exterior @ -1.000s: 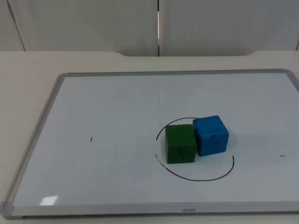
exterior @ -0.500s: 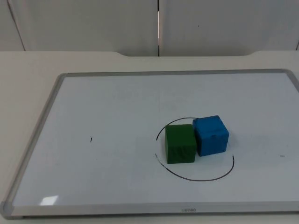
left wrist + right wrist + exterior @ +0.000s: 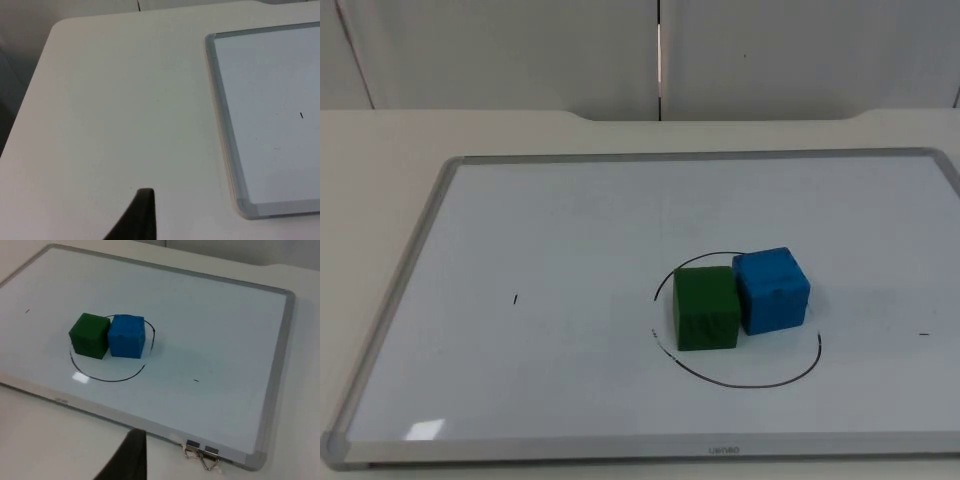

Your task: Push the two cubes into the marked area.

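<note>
1. Top view first: your green cube (image 3: 705,307) and blue cube (image 3: 771,290) sit side by side, faces touching, on the whiteboard (image 3: 550,220). Both rest within the drawn circle (image 3: 740,382), though the blue one's far corner lies right at the line.
2. Nothing has shifted over the last second: the cubes and the ring sit just where they were. You can take that as a sign the pushing is over and the task looks essentially done.
3. Your right gripper (image 3: 131,455) hangs back over the bare table off the board's near edge, well apart from the cubes. You cannot tell whether its fingers are apart or closed.
4. Your left gripper (image 3: 141,216) waits over the table (image 3: 110,100) beside the board's left frame, far from the cubes. Its finger state cannot be told either.
5. Around the target you have small pen ticks on the board, one (image 3: 516,299) to the left, and binder clips (image 3: 202,452) on the frame near the right gripper.
6. Nothing stands between either gripper and the cubes, should you want to nudge the blue one further inside.
</note>
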You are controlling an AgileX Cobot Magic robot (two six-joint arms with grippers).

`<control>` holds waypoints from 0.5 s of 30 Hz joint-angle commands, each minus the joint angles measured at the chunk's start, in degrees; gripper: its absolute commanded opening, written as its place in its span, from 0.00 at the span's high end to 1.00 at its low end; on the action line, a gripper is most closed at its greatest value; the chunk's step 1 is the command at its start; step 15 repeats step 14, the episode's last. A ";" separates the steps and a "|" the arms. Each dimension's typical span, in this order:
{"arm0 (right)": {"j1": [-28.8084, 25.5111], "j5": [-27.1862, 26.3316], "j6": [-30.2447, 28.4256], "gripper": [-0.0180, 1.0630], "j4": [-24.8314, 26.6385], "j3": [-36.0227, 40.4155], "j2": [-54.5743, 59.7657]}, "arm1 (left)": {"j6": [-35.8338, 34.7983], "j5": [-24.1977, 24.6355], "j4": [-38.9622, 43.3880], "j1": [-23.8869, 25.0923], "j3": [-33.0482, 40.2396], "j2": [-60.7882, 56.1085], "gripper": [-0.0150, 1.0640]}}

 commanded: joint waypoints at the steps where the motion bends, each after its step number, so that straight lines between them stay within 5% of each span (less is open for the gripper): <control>1: -2.55 -0.16 0.00 0.01 -0.09 0.10 -0.21 | -0.24 -0.73 0.49 0.08 0.28 -0.25 0.01; 15: -16.21 -0.16 0.00 0.01 -0.09 0.10 -0.21 | -0.24 -0.73 0.49 0.08 0.28 -0.25 0.01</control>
